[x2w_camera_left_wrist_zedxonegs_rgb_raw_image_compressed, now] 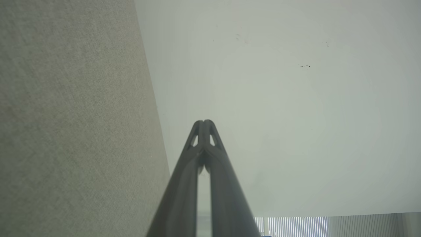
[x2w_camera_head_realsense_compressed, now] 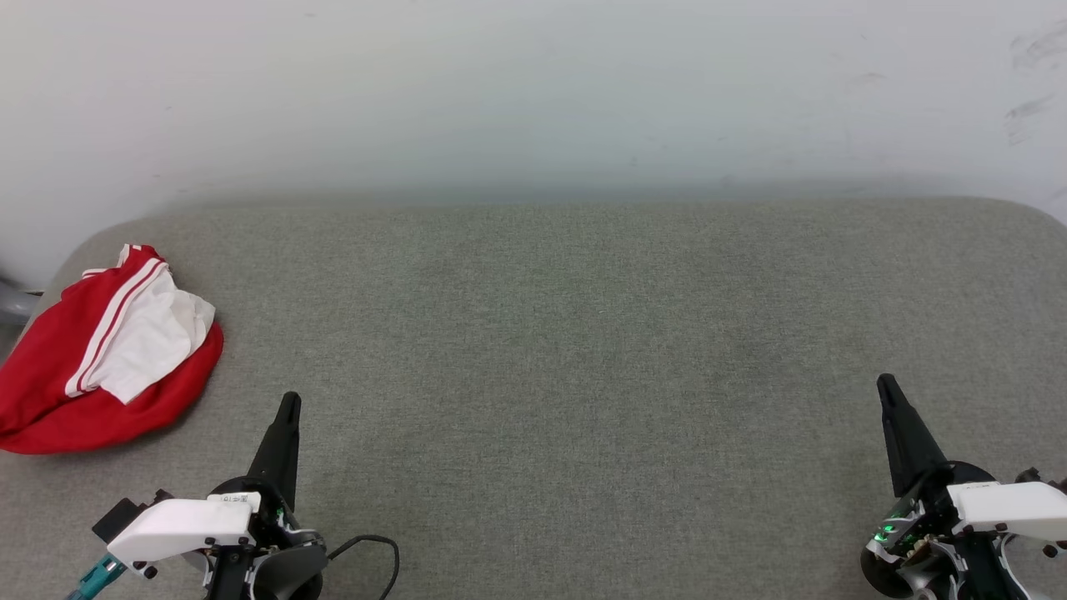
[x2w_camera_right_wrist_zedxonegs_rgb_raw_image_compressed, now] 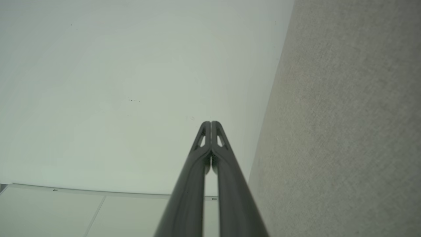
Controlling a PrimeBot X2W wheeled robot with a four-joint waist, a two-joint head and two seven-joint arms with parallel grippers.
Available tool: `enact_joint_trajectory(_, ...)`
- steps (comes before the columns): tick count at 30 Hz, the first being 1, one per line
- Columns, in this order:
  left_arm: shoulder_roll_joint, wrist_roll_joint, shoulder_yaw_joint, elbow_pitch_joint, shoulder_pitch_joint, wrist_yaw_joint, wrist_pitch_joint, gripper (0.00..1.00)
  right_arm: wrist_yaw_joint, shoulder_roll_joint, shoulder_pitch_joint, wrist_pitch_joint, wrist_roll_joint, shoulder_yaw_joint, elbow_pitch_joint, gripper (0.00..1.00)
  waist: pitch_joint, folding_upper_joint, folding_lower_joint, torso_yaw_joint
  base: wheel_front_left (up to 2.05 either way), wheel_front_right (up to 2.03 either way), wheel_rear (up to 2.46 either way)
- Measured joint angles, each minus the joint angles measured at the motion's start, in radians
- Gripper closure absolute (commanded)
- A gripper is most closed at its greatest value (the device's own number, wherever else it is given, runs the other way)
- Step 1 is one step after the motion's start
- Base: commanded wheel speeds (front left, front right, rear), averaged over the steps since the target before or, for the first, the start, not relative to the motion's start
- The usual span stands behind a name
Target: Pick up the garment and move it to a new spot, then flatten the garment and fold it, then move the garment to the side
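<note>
Garment (x2w_camera_head_realsense_compressed: 108, 350), a crumpled red jersey T-shirt with white striped sleeve, lies at the left edge of the grey woven surface (x2w_camera_head_realsense_compressed: 583, 350). Left gripper (x2w_camera_head_realsense_compressed: 289, 402) and right gripper (x2w_camera_head_realsense_compressed: 885, 383) rest closed, empty. Pick-up pending: the nearer left gripper likely must open and reach leftward.

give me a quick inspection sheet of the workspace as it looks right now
surface: grey fabric pad, flat, with rounded far corners
job's things: garment bunched in a lumpy heap at the pad's left end, white sleeve with striped trim on top, not spread flat
clutter: nothing seen
grippers: left gripper shut and empty, near the garment but apart from it; right gripper shut and empty, at the right side
cables: black cable loops beside the left arm's wrist, at the near edge
surroundings: white wall behind the pad, dark scuffs at its upper right; slatted blinds in the left wrist view
</note>
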Motion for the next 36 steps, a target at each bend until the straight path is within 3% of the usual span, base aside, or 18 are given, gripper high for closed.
enact_joint_trajectory(3,0.000,0.000,0.000,0.000,0.000,0.000,0.000,1.00,0.000,0.000,0.000,0.000,0.000,0.000,0.000,1.00,0.000,0.0000,0.0000,0.000,0.00,0.00,0.00)
enact_joint_trajectory(4,0.000,0.000,-0.001,0.004,0.001,0.000,0.000,0.00,0.000,0.000,0.002,0.000,0.000,0.000,0.004,0.00,0.000,0.0000,0.0000,0.000,0.00,0.00,0.00)
enact_joint_trajectory(18,-0.004,0.050,-0.006,0.013,0.045,0.002,-0.049,0.00,0.000,0.002,0.048,-0.048,-0.086,-0.005,0.026,0.00,0.001,0.0000,0.0000,0.000,0.00,0.00,0.00)
enact_joint_trajectory(24,-0.004,0.156,0.010,-0.012,0.045,0.008,-0.076,0.00,0.000,0.002,0.050,-0.077,-0.179,-0.017,-0.008,0.00,0.002,0.0000,0.0000,0.000,0.00,0.00,0.00)
enact_joint_trajectory(36,-0.004,0.412,-0.012,-0.102,0.051,0.089,-0.127,0.00,0.000,0.002,0.065,-0.126,-0.450,-0.011,-0.113,0.00,0.004,0.0000,0.0000,0.002,0.00,0.00,0.00)
